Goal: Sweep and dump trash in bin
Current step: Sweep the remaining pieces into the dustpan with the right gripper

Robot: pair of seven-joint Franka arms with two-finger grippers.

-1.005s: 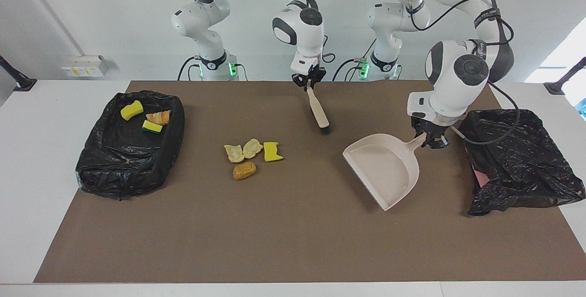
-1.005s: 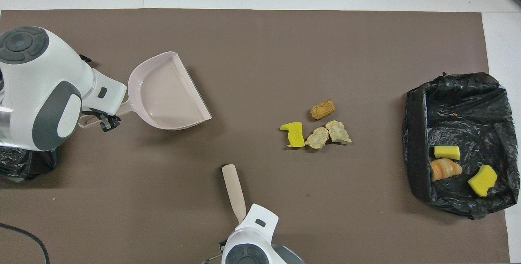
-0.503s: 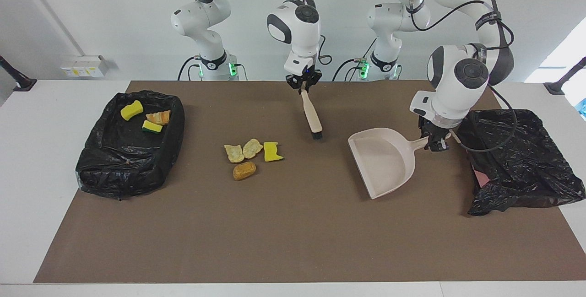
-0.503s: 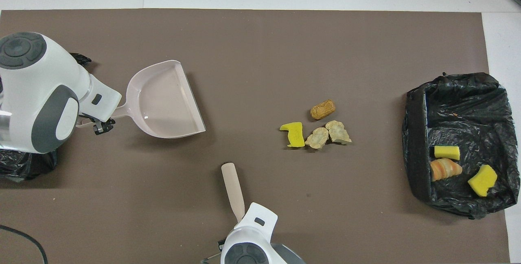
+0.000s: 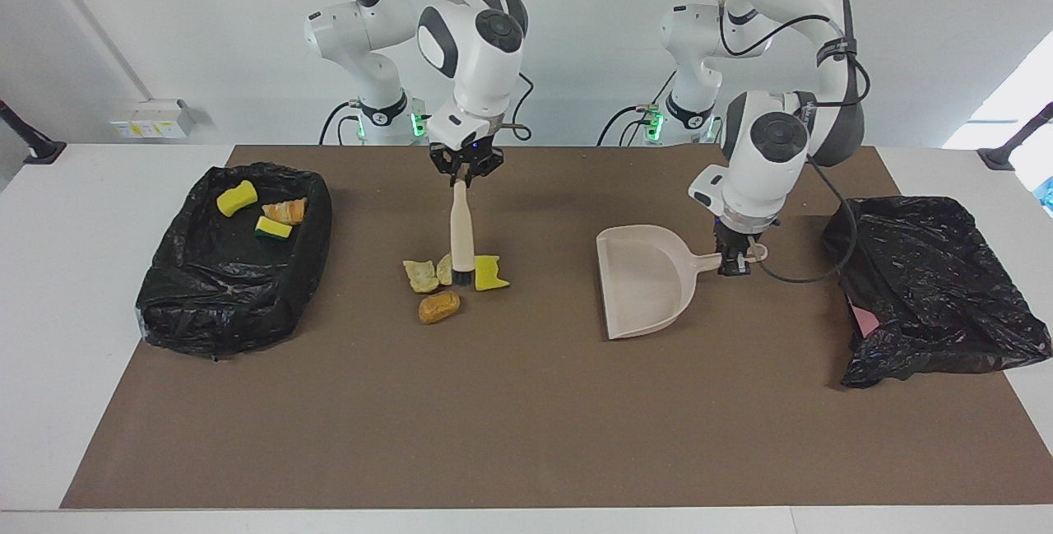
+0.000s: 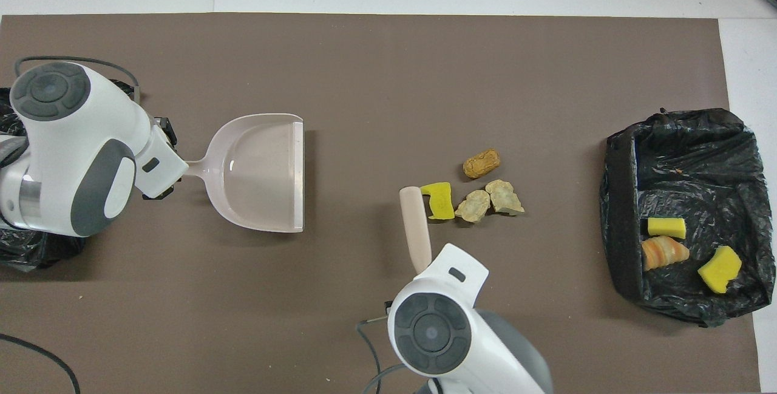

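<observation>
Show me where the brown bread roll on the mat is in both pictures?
Facing view: the bread roll lies on the mat, lowest of the loose scraps, just below the brush tip.
Overhead view: the bread roll lies topmost in the cluster, farthest from the robots.
Shared landmark: the yellow sponge beside the brush in both views.

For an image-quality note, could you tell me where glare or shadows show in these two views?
Facing view: the black bin liner shows small glossy highlights, and bright light washes out the edge by the left arm's end. Overhead view: the dustpan casts a soft shadow on the brown mat along its open edge, and its pan carries a faint sheen; the scraps stay sharp.
</observation>
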